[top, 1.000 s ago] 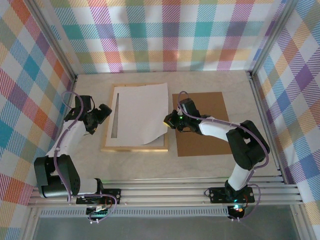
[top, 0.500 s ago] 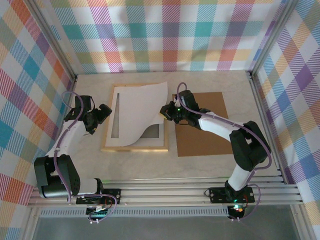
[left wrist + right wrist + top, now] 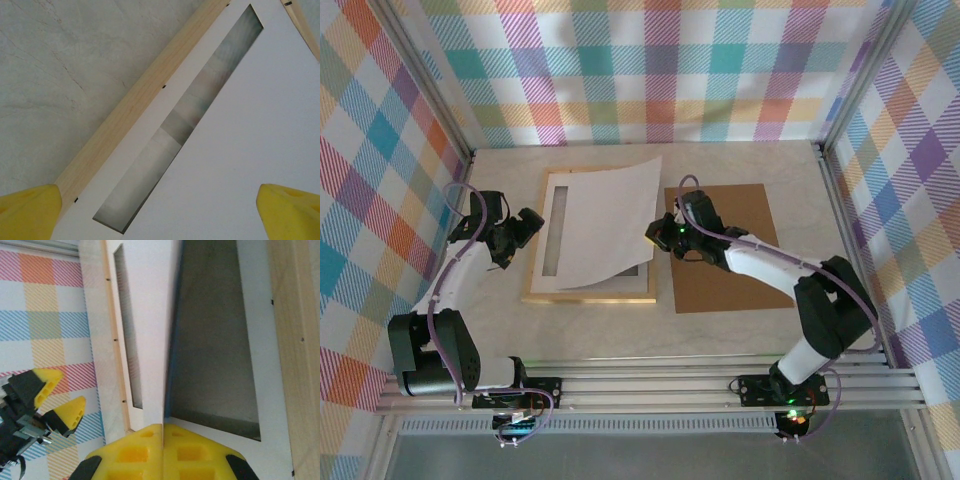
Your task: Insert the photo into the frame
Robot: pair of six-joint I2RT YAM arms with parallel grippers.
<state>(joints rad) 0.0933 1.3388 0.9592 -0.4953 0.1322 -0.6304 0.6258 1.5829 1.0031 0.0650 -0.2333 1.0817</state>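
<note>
The frame [image 3: 588, 297] of light wood lies flat on the table, a white mat inside it. My right gripper [image 3: 658, 238] is shut on the right edge of the photo [image 3: 610, 222], which hangs tilted over the frame with its white back up. In the right wrist view the photo [image 3: 150, 340] runs edge-on out of the shut right gripper [image 3: 163, 432], above the frame [image 3: 290, 340]. My left gripper [image 3: 520, 240] stands open at the frame's left rail. In the left wrist view the left gripper [image 3: 160, 215] spans the rail [image 3: 135, 100] and the photo [image 3: 240, 150].
A brown backing board [image 3: 730, 270] lies flat to the right of the frame, under my right arm. Checked cloth walls and metal posts close in the table on three sides. Bare table shows in front of the frame.
My right gripper rose, still shut on the photo. The sheet's curl has flattened, and it now lies higher and more towards the far side. The left arm has not moved.
</note>
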